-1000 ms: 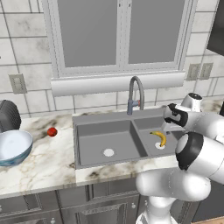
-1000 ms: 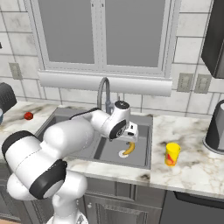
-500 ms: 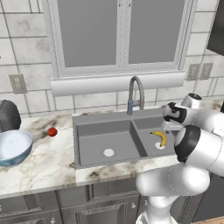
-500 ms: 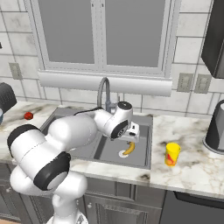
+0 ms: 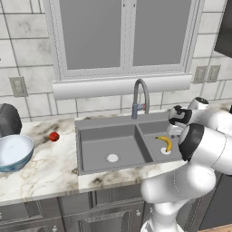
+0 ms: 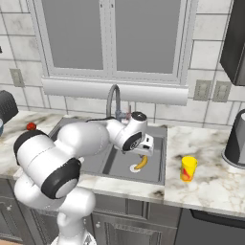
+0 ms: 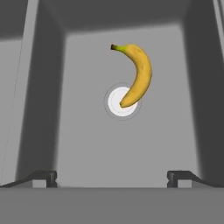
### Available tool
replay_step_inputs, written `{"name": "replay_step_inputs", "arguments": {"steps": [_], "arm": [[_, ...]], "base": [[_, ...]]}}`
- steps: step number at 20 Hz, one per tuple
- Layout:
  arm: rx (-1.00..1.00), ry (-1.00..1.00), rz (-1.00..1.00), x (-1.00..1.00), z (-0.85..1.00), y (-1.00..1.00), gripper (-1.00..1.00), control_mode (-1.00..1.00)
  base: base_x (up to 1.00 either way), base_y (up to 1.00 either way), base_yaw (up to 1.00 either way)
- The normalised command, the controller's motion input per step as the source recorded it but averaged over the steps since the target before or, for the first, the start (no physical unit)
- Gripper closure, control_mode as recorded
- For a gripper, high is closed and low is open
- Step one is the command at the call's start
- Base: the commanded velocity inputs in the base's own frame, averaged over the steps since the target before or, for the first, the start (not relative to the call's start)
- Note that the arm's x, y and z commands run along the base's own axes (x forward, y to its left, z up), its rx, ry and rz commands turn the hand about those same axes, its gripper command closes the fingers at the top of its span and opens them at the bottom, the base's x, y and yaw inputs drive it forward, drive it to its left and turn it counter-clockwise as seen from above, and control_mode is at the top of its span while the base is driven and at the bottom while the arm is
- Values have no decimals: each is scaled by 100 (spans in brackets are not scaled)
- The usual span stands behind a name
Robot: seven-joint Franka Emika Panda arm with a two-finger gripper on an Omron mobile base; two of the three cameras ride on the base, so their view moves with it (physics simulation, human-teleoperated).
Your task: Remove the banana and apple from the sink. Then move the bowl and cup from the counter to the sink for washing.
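The yellow banana (image 7: pixel 139 74) lies in the right basin of the dark grey sink (image 5: pixel 105 136), one tip over the white drain (image 7: pixel 118 103). My gripper (image 5: pixel 174 131) hangs open above this basin, its dark fingertips (image 7: pixel 45 176) wide apart with nothing between them, well short of the banana (image 6: pixel 140 163). The small red apple (image 5: pixel 54 136) rests on the marble counter (image 5: pixel 50 165) left of the sink. At the far left stands the wide pale blue bowl (image 5: pixel 13 153). The yellow cup (image 6: pixel 188 168) stands on the counter right of the sink.
A curved grey faucet (image 5: pixel 140 93) rises behind the divider between the basins, close to my hand. A dark round appliance (image 5: pixel 8 120) sits behind the bowl. A dark kettle-like vessel (image 6: pixel 237 141) stands at the far right of the counter.
The arm's elbow has swung a little; the hand stays over the right basin, almost in place. Banana, apple, bowl and cup have not moved.
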Motion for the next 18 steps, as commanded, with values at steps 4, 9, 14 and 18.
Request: {"name": "replay_step_inputs", "arguments": {"steps": [4, 9, 14, 18], "arm": [[1, 0, 0, 6, -11, 0, -100, -100], [2, 0, 0, 3, -14, -1, -100, -100], [0, 0, 0, 5, -15, -3, -100, -100], [0, -2, 0, 6, -14, -2, -100, -100]], "base": [[0, 0, 0], [0, 0, 0], [0, 0, 0], [0, 0, 0]]}}
